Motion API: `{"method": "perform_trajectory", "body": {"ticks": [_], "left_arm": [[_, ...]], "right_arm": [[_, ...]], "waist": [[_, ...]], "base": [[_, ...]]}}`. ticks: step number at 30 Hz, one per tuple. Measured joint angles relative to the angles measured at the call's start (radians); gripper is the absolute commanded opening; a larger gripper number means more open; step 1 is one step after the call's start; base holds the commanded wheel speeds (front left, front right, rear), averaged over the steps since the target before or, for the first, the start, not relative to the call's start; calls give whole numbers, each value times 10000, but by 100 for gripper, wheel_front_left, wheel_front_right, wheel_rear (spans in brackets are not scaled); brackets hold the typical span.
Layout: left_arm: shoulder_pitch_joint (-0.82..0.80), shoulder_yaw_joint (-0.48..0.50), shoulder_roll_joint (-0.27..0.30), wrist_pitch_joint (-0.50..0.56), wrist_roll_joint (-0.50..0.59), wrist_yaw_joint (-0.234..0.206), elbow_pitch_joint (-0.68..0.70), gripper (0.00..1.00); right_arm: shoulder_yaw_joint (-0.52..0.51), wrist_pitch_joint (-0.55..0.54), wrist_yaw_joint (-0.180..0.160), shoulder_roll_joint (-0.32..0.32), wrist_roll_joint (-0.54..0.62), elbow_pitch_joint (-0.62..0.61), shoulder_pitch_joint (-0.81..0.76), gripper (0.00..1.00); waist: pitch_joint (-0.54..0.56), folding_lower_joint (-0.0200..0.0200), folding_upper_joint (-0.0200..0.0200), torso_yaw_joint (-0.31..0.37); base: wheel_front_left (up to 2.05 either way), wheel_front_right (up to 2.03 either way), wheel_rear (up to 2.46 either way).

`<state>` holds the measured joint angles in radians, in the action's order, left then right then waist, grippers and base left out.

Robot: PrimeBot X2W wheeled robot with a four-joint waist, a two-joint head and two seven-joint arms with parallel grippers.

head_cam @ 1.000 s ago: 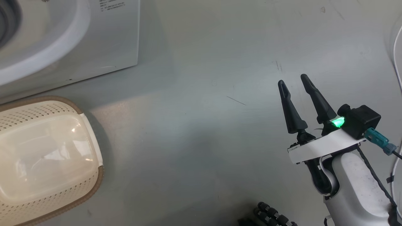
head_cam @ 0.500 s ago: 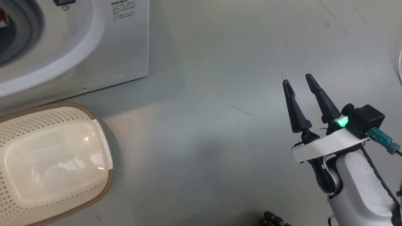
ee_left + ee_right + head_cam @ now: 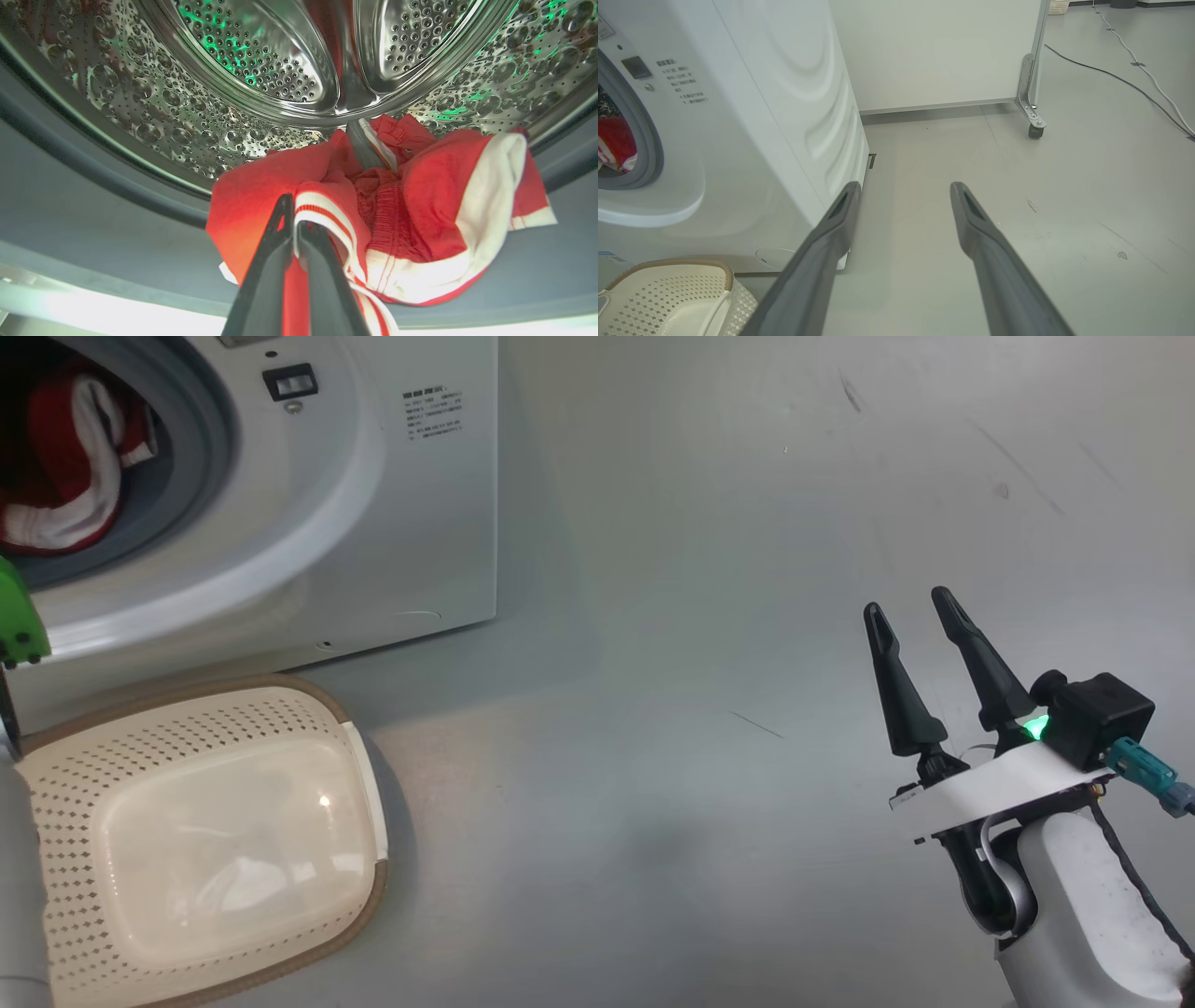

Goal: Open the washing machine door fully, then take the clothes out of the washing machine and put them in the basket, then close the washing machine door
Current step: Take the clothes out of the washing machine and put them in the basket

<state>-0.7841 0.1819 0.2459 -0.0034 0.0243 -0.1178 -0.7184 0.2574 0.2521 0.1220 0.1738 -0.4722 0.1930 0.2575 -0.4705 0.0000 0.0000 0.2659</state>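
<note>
The grey floor (image 3: 672,784) carried the washer (image 3: 411,523), and the basket (image 3: 187,737) stood just before it; a cable (image 3: 1092,66) lay well apart.

Looks like a robotics lab or test bay staged as a laundry corner, not a home. White front-loading washing machine (image 3: 738,116) at left of the right wrist view stands on a bare grey scuffed floor (image 3: 1064,196). Top centre: white partition panel (image 3: 934,51) on a metal bracket (image 3: 1024,88) with a caster (image 3: 1035,130). Upper right: black cable (image 3: 1125,81) and white cable (image 3: 1132,62) run across the floor. Cream perforated basket (image 3: 224,821) sits on the floor at lower left of the head view, just in front of the machine
</note>
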Motion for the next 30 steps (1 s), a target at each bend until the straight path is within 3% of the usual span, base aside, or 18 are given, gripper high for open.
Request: {"method": "perform_trajectory", "body": {"ticks": [6,16,30], "left_arm": [[582,88,-464,-813,-410,19,-159,0],[1536,167,-1118,-2282,-966,454,-111,0],[2772,376,-1538,-2485,-1488,1156,934,0]], "right_arm": [[-144,0,0,127,90,109,-309,100],[-259,0,0,249,309,192,-1074,100],[-274,0,0,249,391,219,-1792,100]], "waist": [[537,0,0,-234],[1623,0,0,-801],[2876,0,0,-1535]], "base": [[0,0,0],[0,0,0],[0,0,0]]}}
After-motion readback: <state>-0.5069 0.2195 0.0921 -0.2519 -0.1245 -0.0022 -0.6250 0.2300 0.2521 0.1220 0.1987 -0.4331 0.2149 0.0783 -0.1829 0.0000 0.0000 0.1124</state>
